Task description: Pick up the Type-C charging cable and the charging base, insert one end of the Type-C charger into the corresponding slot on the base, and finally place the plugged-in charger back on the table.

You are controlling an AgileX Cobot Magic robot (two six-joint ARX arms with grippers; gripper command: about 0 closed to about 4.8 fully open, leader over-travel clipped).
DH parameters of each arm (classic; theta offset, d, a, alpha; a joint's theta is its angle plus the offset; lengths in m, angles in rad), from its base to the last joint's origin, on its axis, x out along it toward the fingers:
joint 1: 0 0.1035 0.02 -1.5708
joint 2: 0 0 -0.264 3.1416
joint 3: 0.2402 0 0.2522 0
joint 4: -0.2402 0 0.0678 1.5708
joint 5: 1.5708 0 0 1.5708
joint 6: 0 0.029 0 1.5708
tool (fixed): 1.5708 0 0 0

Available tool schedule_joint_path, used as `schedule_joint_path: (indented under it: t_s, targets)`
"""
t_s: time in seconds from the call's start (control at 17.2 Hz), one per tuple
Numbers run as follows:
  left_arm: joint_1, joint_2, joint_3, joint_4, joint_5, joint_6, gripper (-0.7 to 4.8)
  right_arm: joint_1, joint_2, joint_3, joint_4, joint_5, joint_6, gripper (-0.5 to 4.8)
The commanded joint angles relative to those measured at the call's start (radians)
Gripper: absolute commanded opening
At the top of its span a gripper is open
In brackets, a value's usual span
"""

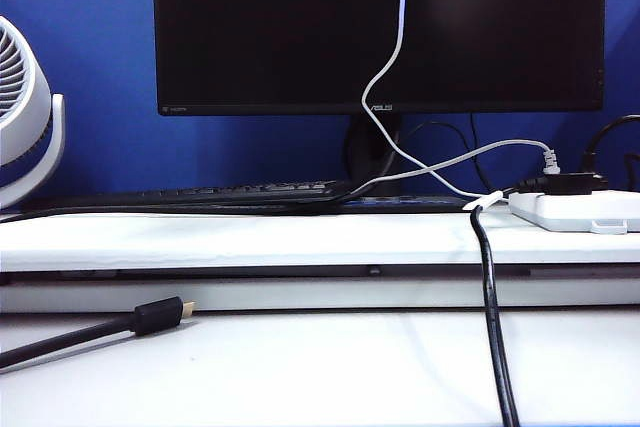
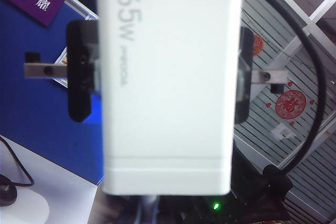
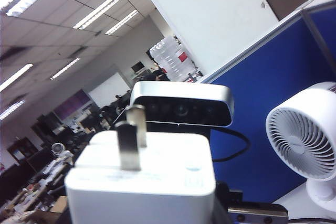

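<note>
The charging base (image 2: 168, 77), a white block marked 65W, fills the left wrist view with the right gripper's black fingers (image 2: 79, 77) pressed on its two sides. In the right wrist view the base (image 3: 142, 182) sits in my right gripper (image 3: 142, 205), its metal prongs pointing up. My left gripper (image 2: 152, 217) is shut just under the base's lower end on a blurred pale plug (image 2: 152, 205). Whether the plug is in a slot I cannot tell. The Type-C charging cable (image 1: 385, 67) hangs from above the exterior view down to the table (image 1: 300, 367). Neither gripper shows there.
A black monitor (image 1: 380, 27) stands behind a keyboard (image 1: 230, 190). A white fan (image 1: 25, 117) is at the left and a white power strip (image 1: 580, 209) at the right. A thick black cable with a gold plug (image 1: 150, 317) and another black cable (image 1: 492, 317) lie on the table.
</note>
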Motion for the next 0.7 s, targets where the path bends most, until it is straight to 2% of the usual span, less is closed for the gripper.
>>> schedule_joint_path:
  t_s: [0.06,0.23,0.41,0.7]
  targets:
    - [-0.002,-0.006,0.007,0.029,-0.028,0.001,-0.06,0.005,-0.005,0.005,-0.020,-0.025,-0.047,-0.06]
    - [-0.002,-0.005,0.007,0.029,-0.028,0.002,-0.06,0.005,-0.005,0.005,-0.058,-0.028,-0.088,-0.06]
    - [-0.001,-0.005,0.007,0.029,-0.028,0.002,-0.06,0.005,-0.005,0.005,-0.118,-0.053,-0.085,-0.06]
    - [-0.001,-0.005,0.007,0.029,-0.028,0.005,-0.06,0.005,-0.005,0.005,-0.126,-0.077,-0.062,-0.06]
